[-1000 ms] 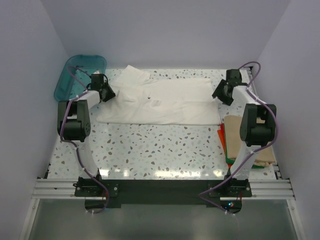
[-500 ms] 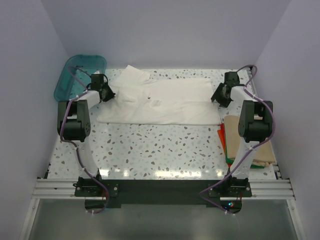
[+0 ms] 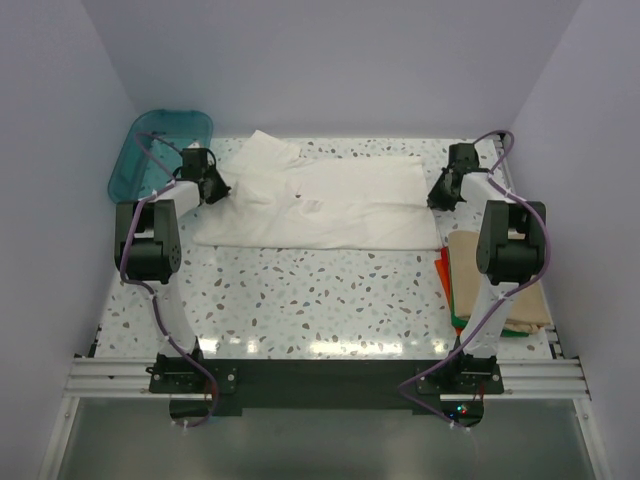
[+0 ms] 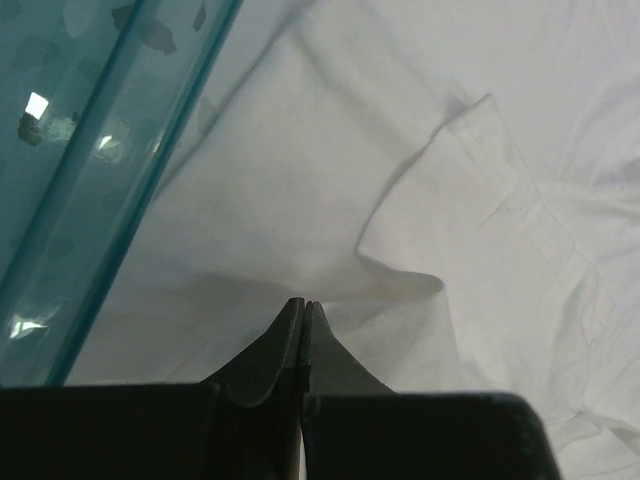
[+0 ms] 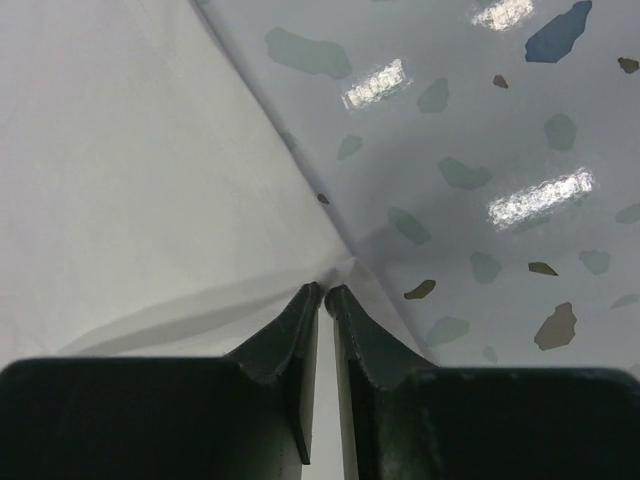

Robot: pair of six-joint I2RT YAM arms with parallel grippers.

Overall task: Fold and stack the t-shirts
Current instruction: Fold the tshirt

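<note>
Off-white creased t-shirt [image 3: 320, 205] on glossy speckled table [image 3: 330, 290]

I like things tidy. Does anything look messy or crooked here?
The off-white t-shirt lies rumpled, one sleeve sticking out at the far side. At the right, an orange-red shirt and a green one poke out under the tan shirt.

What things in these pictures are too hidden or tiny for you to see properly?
1. Top view: the right arm covers part of the shirt pile, so its shirts cannot be counted.
2. Top view: the dark mark on the white shirt is too small to read.
3. Left wrist view: the tub runs off the picture's edge.
</note>
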